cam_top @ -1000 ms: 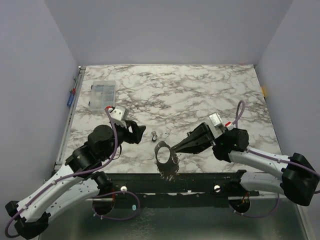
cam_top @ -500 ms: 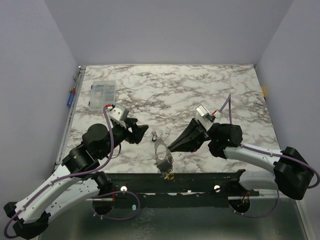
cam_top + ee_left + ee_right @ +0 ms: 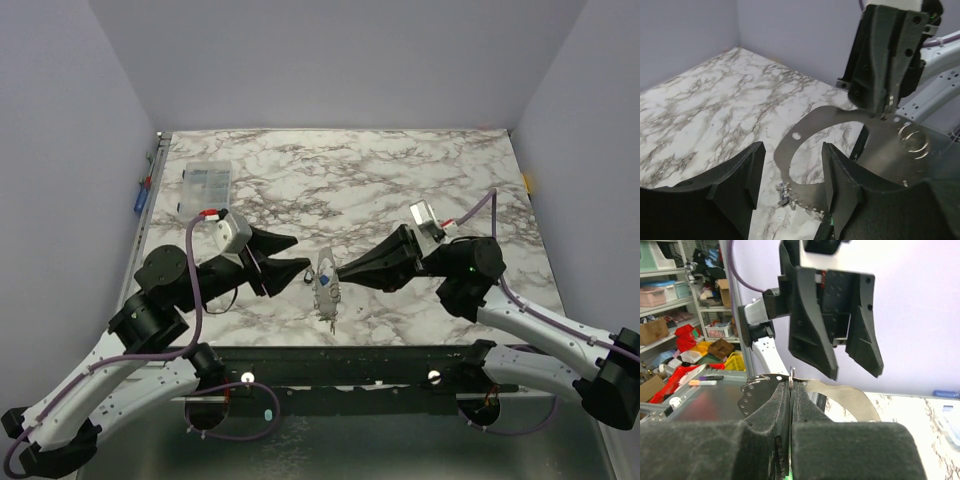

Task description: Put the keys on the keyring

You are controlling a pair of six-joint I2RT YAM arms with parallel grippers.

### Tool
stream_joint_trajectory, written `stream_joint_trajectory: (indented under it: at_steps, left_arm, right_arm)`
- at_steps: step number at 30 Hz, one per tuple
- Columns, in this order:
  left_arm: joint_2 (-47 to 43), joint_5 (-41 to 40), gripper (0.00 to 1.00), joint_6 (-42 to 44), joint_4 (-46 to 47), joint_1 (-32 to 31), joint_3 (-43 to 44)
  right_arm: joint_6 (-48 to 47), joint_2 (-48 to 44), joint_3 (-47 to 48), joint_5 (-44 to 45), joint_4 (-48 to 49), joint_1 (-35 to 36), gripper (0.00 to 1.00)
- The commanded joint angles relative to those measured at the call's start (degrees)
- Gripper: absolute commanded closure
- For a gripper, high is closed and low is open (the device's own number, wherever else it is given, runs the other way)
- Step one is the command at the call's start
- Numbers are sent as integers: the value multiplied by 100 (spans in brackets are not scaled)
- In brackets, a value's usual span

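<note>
Your right fingers (image 3: 765, 410) pinch the keyring (image 3: 782, 157) upright above the worktop (image 3: 400, 180). Small keys (image 3: 783, 191) seem to hang from its lower edge. Your left fingers (image 3: 737, 172), just beside it, gape wide and empty, so more threading likely remains.

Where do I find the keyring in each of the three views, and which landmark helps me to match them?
Top external: keyring at centre, edge-on, between left hand and right hand.
Left wrist: keyring at centre, a flat loop beyond the open left hand.
Right wrist: keyring at lower centre.
Shared landmark: the right hand pinching its rim.
</note>
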Motion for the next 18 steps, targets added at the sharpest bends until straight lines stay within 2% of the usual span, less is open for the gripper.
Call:
stream_joint_trajectory:
  at_steps: [1,9,18]
  left_arm:
    - [272,1132,46,203,716,10,241]
    - [685,1966,46,286,1271,9,200]
    - [853,2215,54,187,1408,17,159]
  right_arm:
    - [-402,-13,389,90,-1152,-26,99]
    - [-452,-107,429,76,-1365,-26,99]
    - [-456,-141,465,110,-1515,-26,99]
